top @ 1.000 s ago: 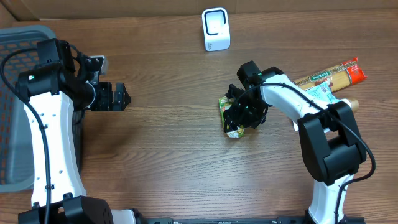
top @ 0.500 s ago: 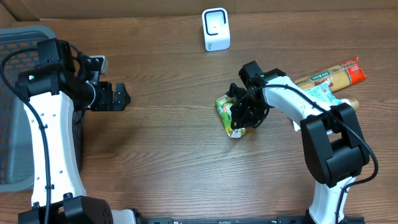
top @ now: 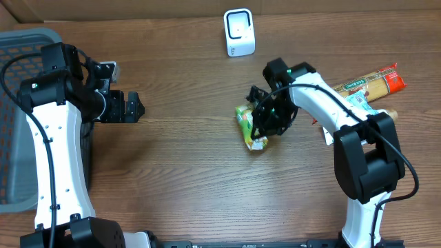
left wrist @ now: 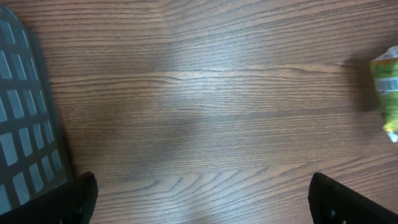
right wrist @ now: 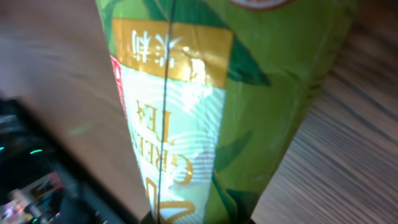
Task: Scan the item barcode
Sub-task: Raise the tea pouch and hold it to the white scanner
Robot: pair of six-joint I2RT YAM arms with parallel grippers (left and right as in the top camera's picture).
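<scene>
1. Right gripper (top: 262,127), just right of centre in the overhead view, is clamped narrow on one green tea packet (top: 242,117). The right wrist view shows the packet's tapered end running down between the jaws.
2. That packet is held mid-frame just above the wooden table (top: 193,179), below the scanner and well apart from it. Its far end also shows at the right edge of the left wrist view.
3. Left gripper (top: 136,108) hangs at centre left with its jaws spread wide and nothing between them. Its two fingers (left wrist: 81,199) show only in the bottom corners of its own camera.
4. One white scanner (top: 239,32) stands at the top centre.
5. One grey basket (top: 21,103) fills the left edge.
6. One pasta packet (top: 368,81) lies at the upper right, with one teal-and-white packet (top: 358,102) beside it, partly under the right arm.
</scene>
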